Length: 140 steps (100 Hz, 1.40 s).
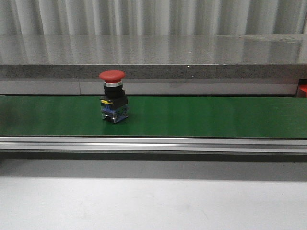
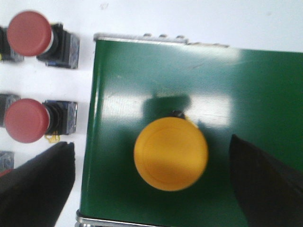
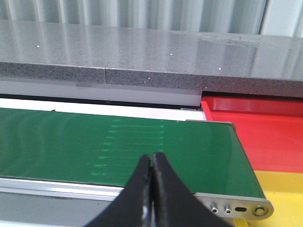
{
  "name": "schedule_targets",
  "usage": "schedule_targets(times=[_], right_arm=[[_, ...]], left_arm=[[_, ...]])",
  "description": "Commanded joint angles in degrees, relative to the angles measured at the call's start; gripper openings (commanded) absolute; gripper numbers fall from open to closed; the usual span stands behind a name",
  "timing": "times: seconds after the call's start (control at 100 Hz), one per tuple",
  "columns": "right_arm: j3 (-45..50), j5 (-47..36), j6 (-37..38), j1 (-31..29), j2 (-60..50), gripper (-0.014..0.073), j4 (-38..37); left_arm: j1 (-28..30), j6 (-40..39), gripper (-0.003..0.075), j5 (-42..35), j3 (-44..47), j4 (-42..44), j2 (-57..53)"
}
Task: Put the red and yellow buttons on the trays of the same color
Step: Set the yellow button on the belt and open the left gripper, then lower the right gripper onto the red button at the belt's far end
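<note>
Left tool (image 2: 151, 189), fingers apart, straddles yellow button (image 2: 171, 153); right tool (image 3: 152, 189) pinched together.

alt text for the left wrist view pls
A yellow button stands on the green belt, between the open left pincer fingers. Beside the belt's end, two red buttons lie on a white surface.

Red button (image 1: 113, 97) stands upright on green belt (image 1: 201, 117).

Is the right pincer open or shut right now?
Shut. In the right wrist view the right pincer has both fingers pressed together with nothing between them, above the green belt.
</note>
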Motion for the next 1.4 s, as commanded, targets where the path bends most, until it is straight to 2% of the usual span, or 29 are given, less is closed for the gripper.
schedule_targets(times=[0.0,0.22,0.53,0.61,0.71,0.8,0.92,1.02,1.26,1.39], right_arm=[[-1.16,-4.62,-0.08,-0.26,1.07,-0.0067,0.23],[-1.16,-4.62,-0.08,-0.26,1.07,-0.0067,0.23],[-1.16,-4.81,-0.08,-0.28,1.07,-0.0067,0.23],[-1.16,-4.81,-0.08,-0.28,1.07,-0.0067,0.23],[-1.16,-4.81,-0.08,-0.28,1.07,-0.0067,0.23],[-1.16,-4.81,-0.08,-0.28,1.07,-0.0067,0.23],[-1.16,-5.59,-0.08,-0.28,1.07,-0.0067,0.23],[-1.36,-7.27,-0.08,-0.28,1.07,-0.0067,0.23],[-11.85,3.52,-0.08,-0.13,3.47,-0.0067,2.76],[-22.41,16.24,-0.08,-0.13,9.98,-0.0067,7.24]], left_arm=[[-2.03,0.14,0.0615,-2.69,-1.56,-0.05,-6.91],[-4.29,0.14,0.0615,-10.51,3.66,-1.85,-20.79],[-4.34,-1.42,0.0615,-21.14,24.35,-2.43,-42.67],[-4.34,-2.88,0.0592,-23.26,29.42,-2.43,-47.88],[-4.34,-2.88,0.0528,-24.94,35.45,-2.43,-53.59],[-4.34,-2.88,0.0421,-25.10,39.97,-2.43,-58.25],[-4.34,-2.88,0.0202,-25.20,43.92,-2.43,-62.75],[-4.34,-2.88,-0.0020,-25.59,45.31,-2.43,-64.69],[-4.34,-2.88,-0.0020,-25.98,45.55,-2.30,-64.88],[-4.34,-2.88,-0.0020,-25.98,45.55,-2.30,-64.88]])
